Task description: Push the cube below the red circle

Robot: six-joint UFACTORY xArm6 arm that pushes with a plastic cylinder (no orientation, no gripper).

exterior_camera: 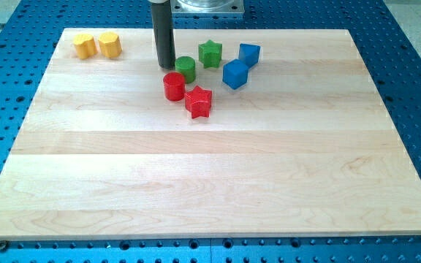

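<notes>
A red cylinder [173,85] stands near the top middle of the wooden board. A red star [198,101] touches it at its lower right. A blue cube [234,74] lies to the right of them, and a second, smaller blue block [249,54] sits above and right of that cube. A green cylinder [186,68] sits just above the red cylinder, and a green star [210,52] lies to its upper right. My tip [166,67] rests on the board right beside the green cylinder's left side and just above the red cylinder.
Two yellow blocks [84,45] [110,44] sit side by side at the board's top left corner. The wooden board [210,175] lies on a blue perforated table. The arm's base mount [208,6] shows at the view's top.
</notes>
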